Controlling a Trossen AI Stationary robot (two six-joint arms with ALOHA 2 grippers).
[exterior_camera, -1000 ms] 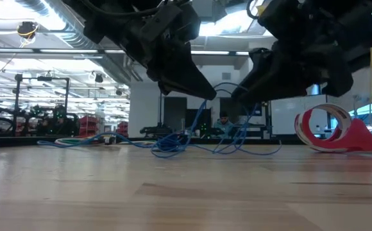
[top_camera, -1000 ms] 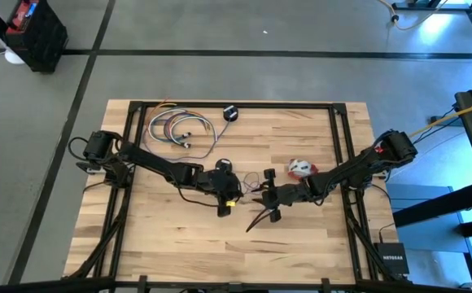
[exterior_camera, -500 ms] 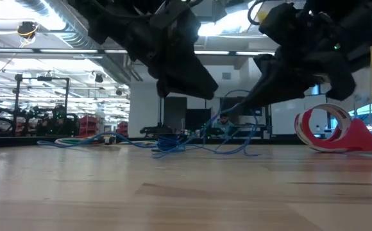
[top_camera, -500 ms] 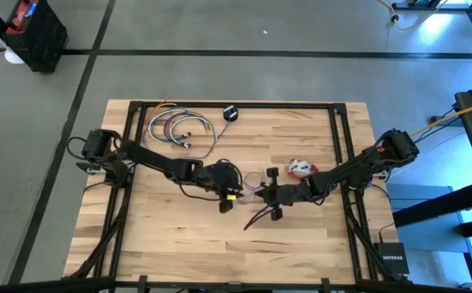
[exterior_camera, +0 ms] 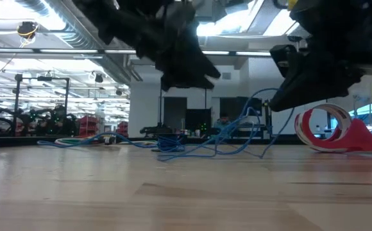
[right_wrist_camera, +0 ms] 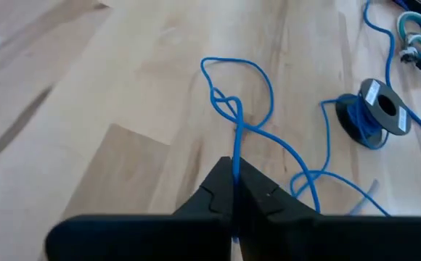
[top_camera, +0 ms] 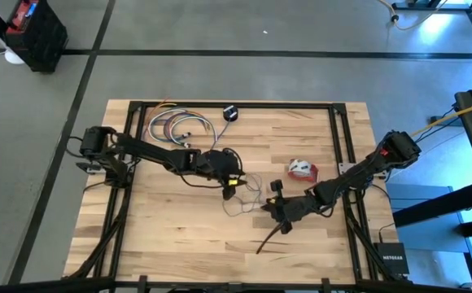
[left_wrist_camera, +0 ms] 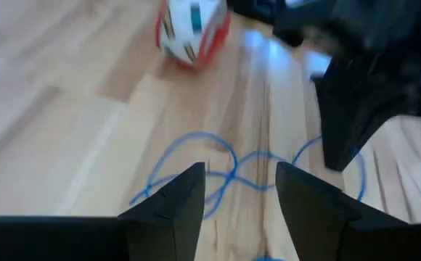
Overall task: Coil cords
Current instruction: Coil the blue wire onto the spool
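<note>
The right pincer (right_wrist_camera: 232,190) is closed on the thin blue cord (right_wrist_camera: 241,109), its fingers pinched together with the strand running out between the tips. From there the cord twists into a small loop on the wooden surface (right_wrist_camera: 123,87) and trails on to a black puck (right_wrist_camera: 379,109), around which more of the blue strand is wound. In the high view this pincer (top_camera: 278,220) sits toward the right of the surface's middle.

The left pincer (left_wrist_camera: 239,192) hovers with its fingers apart, gripping nothing; loose loops of cord lie on the surface beyond them. The red-and-white bundle (top_camera: 302,169) rests apart from both pincers, near the right arm. A bunch of coloured cables (top_camera: 177,126) lies at the far left of the surface.
</note>
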